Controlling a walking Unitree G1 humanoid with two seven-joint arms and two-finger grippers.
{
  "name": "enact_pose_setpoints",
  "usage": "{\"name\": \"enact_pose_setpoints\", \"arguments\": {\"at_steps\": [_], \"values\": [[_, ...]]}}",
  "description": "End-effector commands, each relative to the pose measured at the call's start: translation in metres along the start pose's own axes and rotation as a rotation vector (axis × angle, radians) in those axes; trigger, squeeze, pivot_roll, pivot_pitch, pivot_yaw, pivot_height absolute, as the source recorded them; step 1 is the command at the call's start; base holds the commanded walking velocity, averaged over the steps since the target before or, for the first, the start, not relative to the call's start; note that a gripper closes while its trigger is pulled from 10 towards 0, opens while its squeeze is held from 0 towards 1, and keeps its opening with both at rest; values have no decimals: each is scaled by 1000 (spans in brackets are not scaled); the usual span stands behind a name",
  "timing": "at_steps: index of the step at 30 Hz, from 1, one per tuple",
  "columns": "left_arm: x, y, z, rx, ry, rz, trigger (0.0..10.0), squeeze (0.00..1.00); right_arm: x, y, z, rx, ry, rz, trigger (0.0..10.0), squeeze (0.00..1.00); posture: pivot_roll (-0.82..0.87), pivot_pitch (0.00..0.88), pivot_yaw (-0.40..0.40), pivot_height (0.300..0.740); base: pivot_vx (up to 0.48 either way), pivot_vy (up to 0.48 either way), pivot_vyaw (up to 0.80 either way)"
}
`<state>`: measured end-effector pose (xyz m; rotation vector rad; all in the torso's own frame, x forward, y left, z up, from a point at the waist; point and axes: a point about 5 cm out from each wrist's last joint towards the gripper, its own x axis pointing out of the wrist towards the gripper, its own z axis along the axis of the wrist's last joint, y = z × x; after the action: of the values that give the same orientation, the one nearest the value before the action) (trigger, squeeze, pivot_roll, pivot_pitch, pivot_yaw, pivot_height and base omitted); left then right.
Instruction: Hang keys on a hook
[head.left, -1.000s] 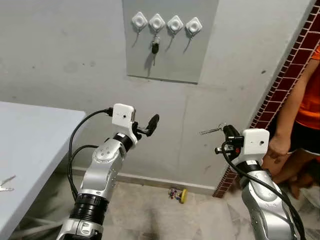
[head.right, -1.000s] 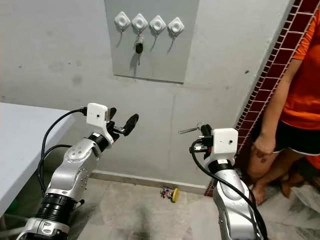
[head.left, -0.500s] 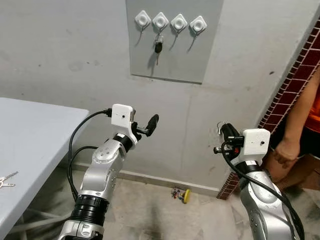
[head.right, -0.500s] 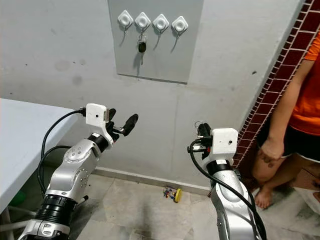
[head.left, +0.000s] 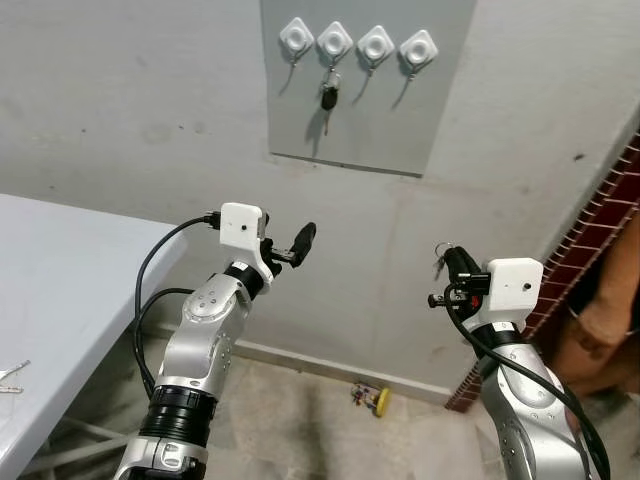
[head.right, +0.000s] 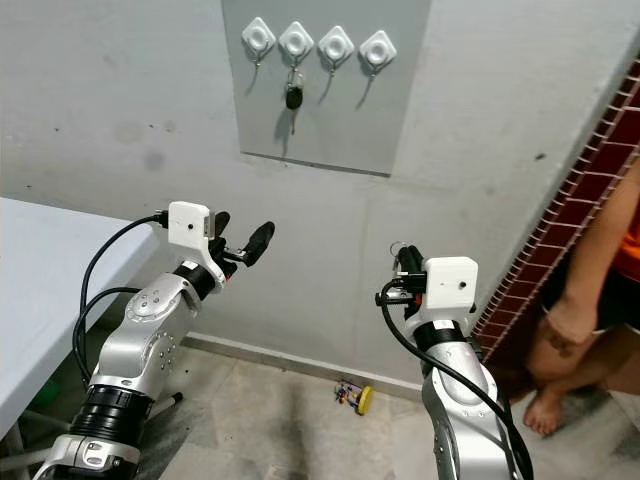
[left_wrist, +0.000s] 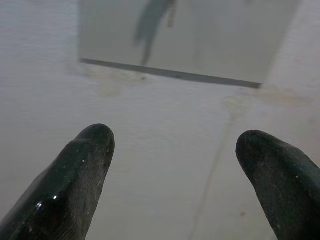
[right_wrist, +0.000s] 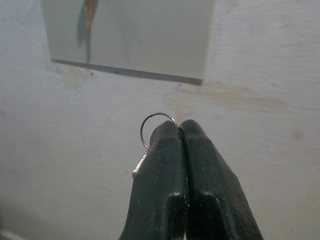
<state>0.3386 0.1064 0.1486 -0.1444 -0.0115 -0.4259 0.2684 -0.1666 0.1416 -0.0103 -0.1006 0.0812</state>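
Four white hooks (head.left: 376, 44) sit in a row on a grey wall panel (head.left: 380, 115), high ahead of me. A dark key (head.left: 328, 96) hangs from the second hook from the left. My right gripper (head.left: 447, 259) is held up at chest height below and to the right of the panel, shut on a set of keys whose silver key ring (right_wrist: 156, 126) sticks out past the fingertips (right_wrist: 170, 131). My left gripper (head.left: 298, 243) is raised below the panel's left side, open and empty; in the left wrist view its two fingers (left_wrist: 95, 142) stand wide apart facing the wall.
A grey table (head.left: 60, 260) stands at my left with another bunch of keys (head.left: 10, 372) near its front edge. A person (head.right: 590, 290) stands at the right by a red brick wall (head.left: 600, 225). A small yellow toy (head.left: 376, 399) lies on the floor by the wall.
The camera has turned left, so the panel sits further right. The key that stuck out sideways from my right gripper has swung in close to the fingers. Both arms have moved along with the camera.
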Motion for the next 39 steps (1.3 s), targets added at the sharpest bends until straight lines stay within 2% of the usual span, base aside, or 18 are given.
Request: {"name": "enact_pose_setpoints", "arguments": {"at_steps": [1, 9, 20, 39], "values": [[0, 0, 3, 6, -2, 2, 10000, 0, -1, 1, 5, 3, -16, 11, 10000, 0, -69, 0, -30, 740, 401, 0, 0], [2, 0, 3, 26, 2, 11, 10000, 0, -1, 1, 5, -5, -13, 26, 10000, 0, -68, 0, -34, 740, 375, 0, 0], [0, -2, 2, 25, -19, 19, 10000, 0, -5, 2, 3, -6, -6, 24, 10000, 0, -75, 0, -33, 740, 0, 0, 0], [4, -6, 10, 35, -38, -10, 10000, 0, -2, -8, 9, -31, -22, 1, 10000, 0, -82, 0, -37, 740, 0, 0, 0]]}}
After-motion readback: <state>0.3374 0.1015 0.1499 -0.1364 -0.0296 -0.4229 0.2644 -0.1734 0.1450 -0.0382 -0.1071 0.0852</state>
